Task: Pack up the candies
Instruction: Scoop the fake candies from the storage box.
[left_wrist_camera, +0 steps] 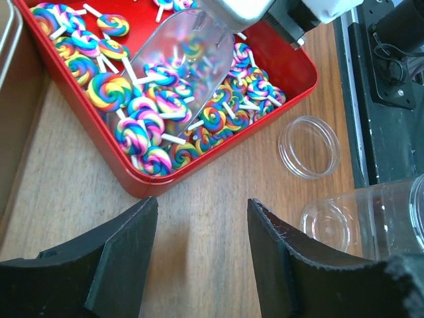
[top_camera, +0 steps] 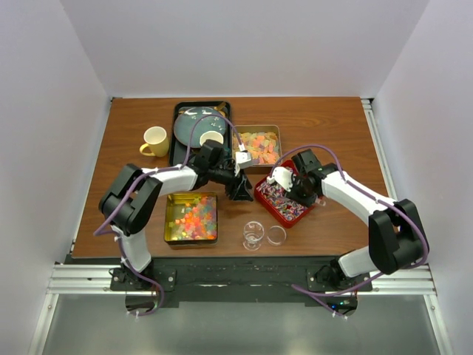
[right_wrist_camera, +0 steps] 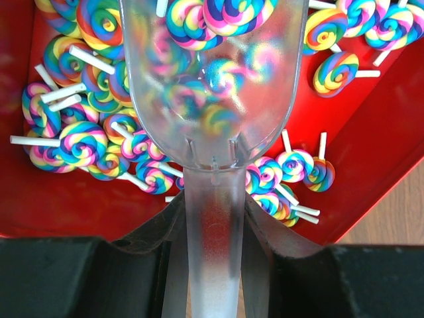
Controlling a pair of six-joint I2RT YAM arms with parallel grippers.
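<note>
The right gripper (right_wrist_camera: 213, 228) pinches the scoop (right_wrist_camera: 212, 86) by its handle among lollipops (right_wrist_camera: 76, 142); the left gripper (left_wrist_camera: 202, 248) hangs wide open, empty.

Right pincer (right_wrist_camera: 213, 215) clamped (left pincer (left_wrist_camera: 202, 215) spread wide).

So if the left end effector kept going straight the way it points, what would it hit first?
Probably the near wall of the red tin, ahead of the open left end effector, though it tilts downward, so the wooden table might come first.

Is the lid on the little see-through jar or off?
Off. The round lid lies on the table beside the open jar.
</note>
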